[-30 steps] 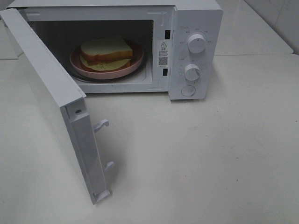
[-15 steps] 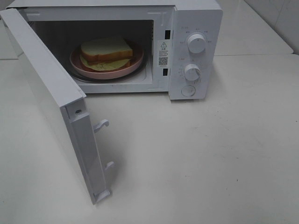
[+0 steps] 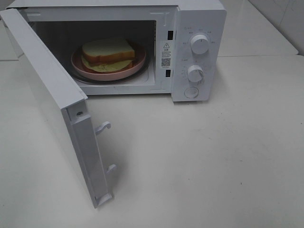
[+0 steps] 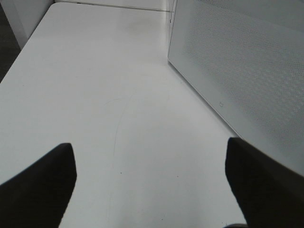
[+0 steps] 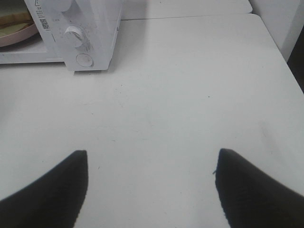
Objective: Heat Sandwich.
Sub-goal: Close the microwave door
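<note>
The sandwich [image 3: 107, 53], white bread with tan crust and pale yellow-green filling, lies on a round pink plate [image 3: 128, 70] inside the white microwave [image 3: 199, 28]. The microwave door [image 3: 52, 102] stands wide open toward the front left. Neither arm shows in the exterior high view. My left gripper [image 4: 149, 178] is open and empty above the bare table, beside the door's outer face [image 4: 242, 80]. My right gripper [image 5: 152, 185] is open and empty over the table, in front of the microwave's control panel [image 5: 78, 38]; the plate's edge [image 5: 16, 35] shows there.
Two round knobs [image 3: 199, 43] [image 3: 194, 73] and a round button [image 3: 191, 92] sit on the microwave's right panel. Two white latch hooks [image 3: 103, 127] stick out of the door's edge. The white table [image 3: 213, 161] spreads in front and to the right of the microwave.
</note>
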